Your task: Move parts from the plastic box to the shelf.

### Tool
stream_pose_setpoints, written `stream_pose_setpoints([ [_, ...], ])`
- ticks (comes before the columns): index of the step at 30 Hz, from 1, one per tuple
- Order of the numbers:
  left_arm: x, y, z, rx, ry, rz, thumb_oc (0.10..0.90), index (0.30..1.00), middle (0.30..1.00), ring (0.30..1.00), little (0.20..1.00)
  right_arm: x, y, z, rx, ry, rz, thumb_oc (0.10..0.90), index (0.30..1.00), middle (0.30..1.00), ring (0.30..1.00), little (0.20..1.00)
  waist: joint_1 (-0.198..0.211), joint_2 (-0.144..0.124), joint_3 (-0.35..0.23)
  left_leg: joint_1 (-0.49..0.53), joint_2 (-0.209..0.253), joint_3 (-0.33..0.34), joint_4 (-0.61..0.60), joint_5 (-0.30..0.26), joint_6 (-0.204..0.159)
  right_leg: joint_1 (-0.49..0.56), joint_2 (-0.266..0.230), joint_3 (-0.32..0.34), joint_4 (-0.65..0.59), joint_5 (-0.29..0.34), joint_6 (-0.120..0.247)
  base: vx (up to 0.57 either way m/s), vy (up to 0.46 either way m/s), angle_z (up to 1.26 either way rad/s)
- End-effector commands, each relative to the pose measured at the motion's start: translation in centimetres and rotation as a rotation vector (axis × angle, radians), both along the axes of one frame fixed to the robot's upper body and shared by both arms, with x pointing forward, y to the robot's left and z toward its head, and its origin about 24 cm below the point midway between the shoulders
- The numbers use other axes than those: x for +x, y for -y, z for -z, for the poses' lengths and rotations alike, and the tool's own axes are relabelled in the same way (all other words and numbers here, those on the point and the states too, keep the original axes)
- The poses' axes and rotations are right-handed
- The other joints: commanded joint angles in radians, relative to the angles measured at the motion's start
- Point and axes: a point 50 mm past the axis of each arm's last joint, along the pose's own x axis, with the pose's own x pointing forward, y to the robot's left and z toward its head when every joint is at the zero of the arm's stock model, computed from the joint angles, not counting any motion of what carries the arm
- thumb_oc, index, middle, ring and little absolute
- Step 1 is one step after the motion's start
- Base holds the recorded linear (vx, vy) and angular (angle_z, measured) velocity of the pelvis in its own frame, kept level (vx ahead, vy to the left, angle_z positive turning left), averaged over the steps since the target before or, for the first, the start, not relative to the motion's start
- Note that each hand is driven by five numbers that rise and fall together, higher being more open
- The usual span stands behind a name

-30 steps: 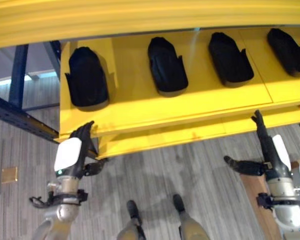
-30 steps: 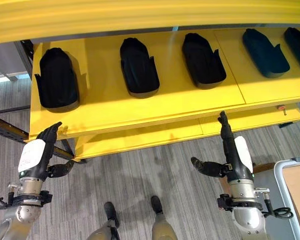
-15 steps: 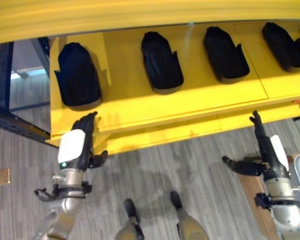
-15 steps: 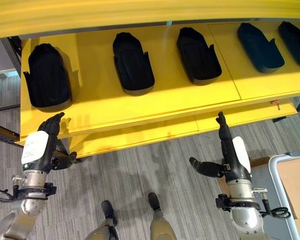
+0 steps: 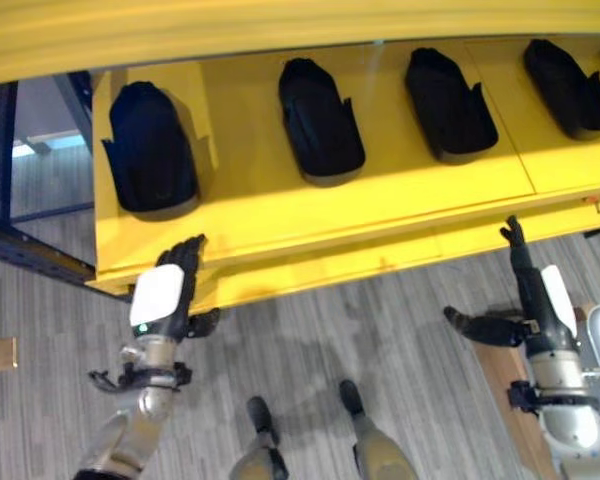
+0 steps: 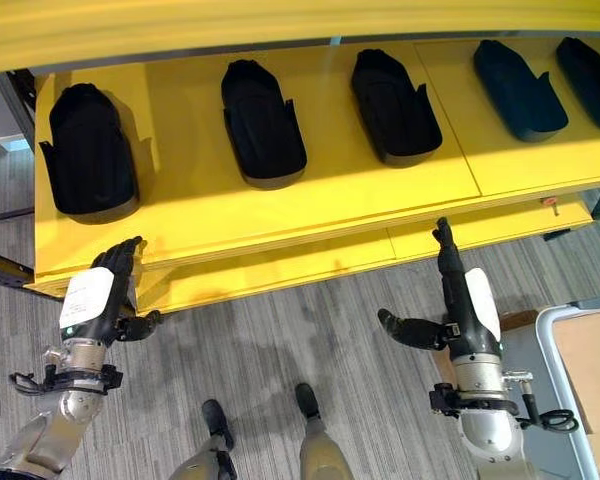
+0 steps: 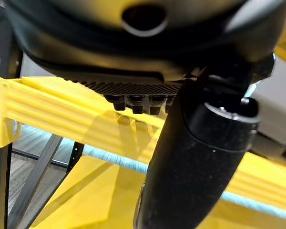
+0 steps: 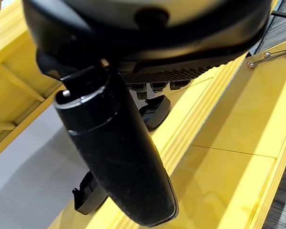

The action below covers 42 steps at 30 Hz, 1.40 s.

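L hand point(image 6: 102, 298) moved right along shelf's front edge, fingers straight; R hand point(image 6: 458, 300) unchanged, flat, empty.

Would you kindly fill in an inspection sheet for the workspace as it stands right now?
Surface: yellow shelf, two tiers.
Job's things: black parts in a row on the upper tier, e.g. leftmost part; both hands carry none.
Clutter: small orange-tipped pin on the lower tier.
Robot hands: left robot hand open at the shelf's front edge; right robot hand open, fingers pointing up at the lower tier.
Cables: black loops at the robot's wrists.
Surroundings: grey plank floor; white-rimmed box at right.
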Motion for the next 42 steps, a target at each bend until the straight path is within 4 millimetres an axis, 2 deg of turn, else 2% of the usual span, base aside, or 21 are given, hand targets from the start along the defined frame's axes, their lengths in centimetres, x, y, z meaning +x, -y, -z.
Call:
stream_pose_setpoints([
  [1, 1.7, -0.9, -3.7, 0.081, 0.208, -0.031, 0.900, 1.000, 1.000, 1.000, 1.000, 0.3, 0.4, -3.2, -0.046, 0.193, -0.003, 0.900, 1.000, 1.000, 1.000, 1.000, -0.015, -0.001, -0.036, -0.066, 0.077, -0.004, 0.199, -0.098, -0.033, 0.074, 0.001, -0.033, 0.005, -0.114, -0.008, 0.00, 0.005, -0.04],
  [24, 3.0, -2.5, -5.0, 0.178, 0.251, -0.129, 0.900, 1.000, 1.000, 1.000, 1.000, 0.6, 0.1, -3.6, -0.047, 0.206, -0.021, 0.900, 1.000, 1.000, 1.000, 1.000, -0.026, 0.000, -0.033, -0.083, 0.078, 0.012, 0.211, -0.106, -0.035, 0.057, -0.003, -0.023, 0.002, -0.109, -0.004, 0.01, 0.007, -0.02],
  [25, 3.0, -2.6, -5.0, 0.180, 0.248, -0.134, 0.900, 1.000, 1.000, 1.000, 1.000, 0.6, 0.1, -3.6, -0.047, 0.205, -0.021, 0.900, 1.000, 1.000, 1.000, 1.000, -0.024, 0.002, -0.038, -0.074, 0.075, 0.003, 0.211, -0.132, -0.041, 0.067, -0.005, -0.023, 0.000, -0.122, -0.002, 0.00, 0.000, 0.00],
  [26, 3.1, -2.6, -5.2, 0.184, 0.253, -0.134, 0.900, 1.000, 1.000, 1.000, 1.000, 0.7, 0.0, -3.7, -0.048, 0.210, -0.025, 0.900, 1.000, 1.000, 1.000, 1.000, -0.027, 0.000, -0.032, -0.084, 0.078, 0.013, 0.215, -0.110, -0.035, 0.059, -0.004, -0.023, 0.002, -0.111, -0.004, 0.02, 0.003, -0.05],
  [28, 3.3, -2.9, -5.5, 0.197, 0.261, -0.142, 0.900, 1.000, 1.000, 1.000, 1.000, 0.7, 0.0, -3.7, -0.049, 0.210, -0.027, 0.900, 1.000, 1.000, 1.000, 1.000, -0.025, 0.004, -0.036, -0.074, 0.076, 0.005, 0.214, -0.134, -0.042, 0.068, -0.006, -0.022, 0.000, -0.123, -0.002, 0.06, 0.012, -0.03],
  [33, 3.4, -3.4, -5.8, 0.221, 0.266, -0.164, 0.900, 1.000, 1.000, 1.000, 1.000, 0.6, 0.1, -3.9, -0.050, 0.215, -0.029, 0.900, 1.000, 1.000, 1.000, 1.000, -0.027, 0.006, -0.034, -0.077, 0.075, 0.006, 0.216, -0.134, -0.043, 0.068, -0.006, -0.020, 0.000, -0.126, -0.001, 0.02, 0.005, -0.03],
  [34, 3.5, -3.5, -6.0, 0.222, 0.270, -0.169, 0.900, 1.000, 1.000, 1.000, 1.000, 0.6, 0.1, -4.0, -0.048, 0.219, -0.031, 0.900, 1.000, 1.000, 1.000, 1.000, -0.030, 0.004, -0.029, -0.086, 0.078, 0.016, 0.218, -0.112, -0.037, 0.061, -0.005, -0.020, 0.003, -0.114, -0.003, -0.05, -0.016, -0.01],
  [37, 3.7, -3.7, -6.4, 0.242, 0.275, -0.175, 0.900, 1.000, 1.000, 1.000, 1.000, 0.6, 0.1, -4.0, -0.050, 0.219, -0.030, 0.900, 1.000, 1.000, 1.000, 1.000, -0.033, 0.006, -0.029, -0.087, 0.079, 0.018, 0.221, -0.113, -0.038, 0.062, -0.006, -0.021, 0.004, -0.116, -0.005, 0.01, 0.001, 0.00],
  [38, 3.7, -3.7, -6.4, 0.242, 0.275, -0.174, 0.900, 1.000, 1.000, 1.000, 1.000, 0.6, 0.1, -4.0, -0.049, 0.219, -0.029, 0.900, 1.000, 1.000, 1.000, 1.000, -0.031, 0.008, -0.034, -0.079, 0.076, 0.008, 0.219, -0.136, -0.045, 0.071, -0.008, -0.022, 0.001, -0.128, -0.002, 0.00, 0.000, 0.00],
  [39, 3.8, -3.8, -6.6, 0.250, 0.277, -0.175, 0.900, 1.000, 1.000, 1.000, 1.000, 0.6, 0.1, -4.0, -0.050, 0.219, -0.030, 0.900, 1.000, 1.000, 1.000, 1.000, -0.034, 0.007, -0.029, -0.087, 0.079, 0.018, 0.220, -0.113, -0.039, 0.062, -0.006, -0.022, 0.004, -0.116, -0.005, 0.00, 0.000, 0.00],
  [41, 3.9, -4.0, -6.9, 0.263, 0.280, -0.179, 0.900, 1.000, 1.000, 1.000, 1.000, 0.6, 0.1, -4.1, -0.057, 0.219, -0.033, 0.900, 1.000, 1.000, 1.000, 1.000, -0.036, 0.008, -0.028, -0.088, 0.081, 0.017, 0.222, -0.113, -0.040, 0.062, -0.006, -0.022, 0.004, -0.115, -0.004, 0.02, -0.003, -0.01],
  [42, 4.0, -4.0, -6.9, 0.264, 0.280, -0.178, 0.900, 1.000, 1.000, 1.000, 1.000, 0.6, 0.1, -4.1, -0.057, 0.219, -0.032, 0.900, 1.000, 1.000, 1.000, 1.000, -0.034, 0.011, -0.033, -0.080, 0.078, 0.008, 0.221, -0.136, -0.046, 0.071, -0.008, -0.022, 0.001, -0.127, -0.002, 0.09, 0.013, 0.00],
])
